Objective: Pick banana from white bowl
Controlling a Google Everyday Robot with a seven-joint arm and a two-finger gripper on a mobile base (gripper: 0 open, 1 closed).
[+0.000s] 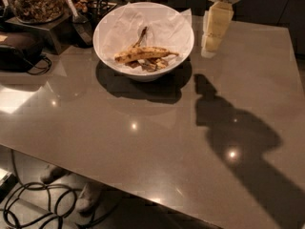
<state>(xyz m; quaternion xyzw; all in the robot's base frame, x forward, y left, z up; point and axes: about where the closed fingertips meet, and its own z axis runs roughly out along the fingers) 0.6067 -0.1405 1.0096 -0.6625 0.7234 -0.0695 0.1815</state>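
Observation:
The white bowl (109, 56) stands on the grey table at the upper middle of the camera view, lined with crumpled white paper. The banana (140, 54), yellow with brown spots, lies across the bottom of the bowl, with small dark peel scraps beside it. My gripper (210, 49) hangs from the white arm at the top right, its pale fingers pointing down. It is just right of the bowl's rim, above the table, and holds nothing.
A glass jar of nuts (33, 1) stands on a stand at the top left, with a black device (19, 49) and cable beside it. Cables (43, 209) lie on the floor beyond the table's front edge. The arm's shadow (238, 128) falls on the table's right half.

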